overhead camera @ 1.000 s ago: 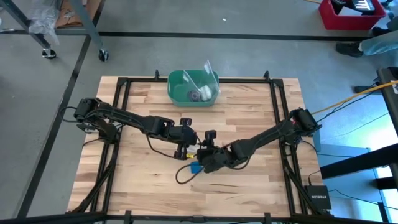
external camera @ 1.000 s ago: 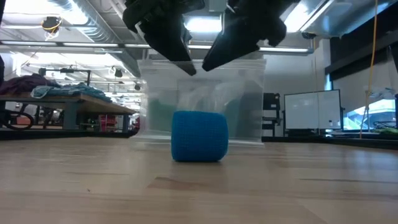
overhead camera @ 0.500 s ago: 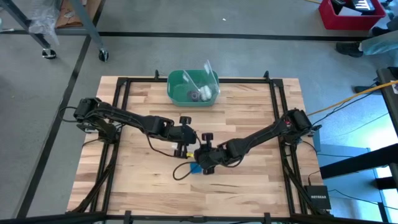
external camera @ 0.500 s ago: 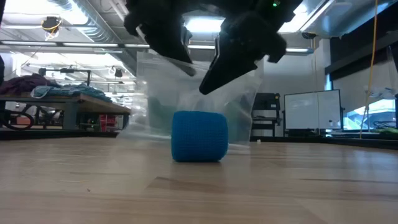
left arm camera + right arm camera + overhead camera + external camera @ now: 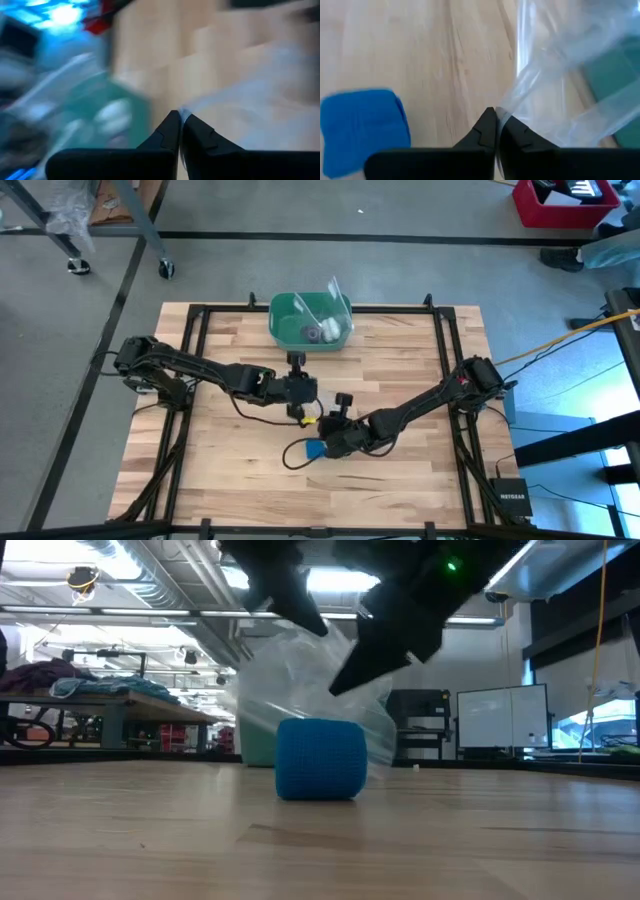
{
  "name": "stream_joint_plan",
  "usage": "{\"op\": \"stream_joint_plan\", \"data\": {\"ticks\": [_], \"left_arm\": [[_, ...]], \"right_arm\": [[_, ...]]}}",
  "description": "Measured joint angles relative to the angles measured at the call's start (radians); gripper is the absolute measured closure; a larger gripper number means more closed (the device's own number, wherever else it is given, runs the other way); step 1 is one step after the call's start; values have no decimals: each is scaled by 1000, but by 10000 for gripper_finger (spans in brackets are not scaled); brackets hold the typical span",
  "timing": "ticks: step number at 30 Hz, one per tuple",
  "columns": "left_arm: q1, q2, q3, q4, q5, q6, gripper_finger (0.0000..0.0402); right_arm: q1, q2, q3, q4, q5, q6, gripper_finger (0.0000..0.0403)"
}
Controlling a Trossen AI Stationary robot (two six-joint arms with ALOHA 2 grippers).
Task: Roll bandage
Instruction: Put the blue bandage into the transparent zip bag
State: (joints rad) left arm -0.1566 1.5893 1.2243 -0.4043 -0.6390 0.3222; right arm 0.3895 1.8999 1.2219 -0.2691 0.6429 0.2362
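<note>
Bandage point(image 5: 320, 759) – compact blue roll, sits on wooden table point(image 5: 400, 380) near front centre, free of both grippers. Right gripper point(image 5: 495, 121) just above it, fingers pressed together, pinching edge of clear plastic bag point(image 5: 560, 65). Left gripper point(image 5: 179, 122) close beside, fingers likewise pinching bag – green bin point(image 5: 310, 320) at far edge.

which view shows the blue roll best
The low view: the roll stands whole and unblocked on the table, a clear bag behind it. The right wrist view shows it cut off by the picture's edge. The high view shows only a blue bit beside the right gripper. The left wrist view misses it.
</note>
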Motion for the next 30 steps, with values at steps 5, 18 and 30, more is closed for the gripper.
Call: {"op": "stream_joint_plan", "data": {"ticks": [5,18,30], "left_arm": [[-4,-14,-13,-72,422,-92,396],[60,-11,-171,153,298,-262,396],[89,64,-171,307,409,-223,396]], "right_arm": [[-17,2,-72,63,89,77,399],[-20,1,-220,280,-23,36,399],[-36,1,-220,452,-12,-122,401]]}}
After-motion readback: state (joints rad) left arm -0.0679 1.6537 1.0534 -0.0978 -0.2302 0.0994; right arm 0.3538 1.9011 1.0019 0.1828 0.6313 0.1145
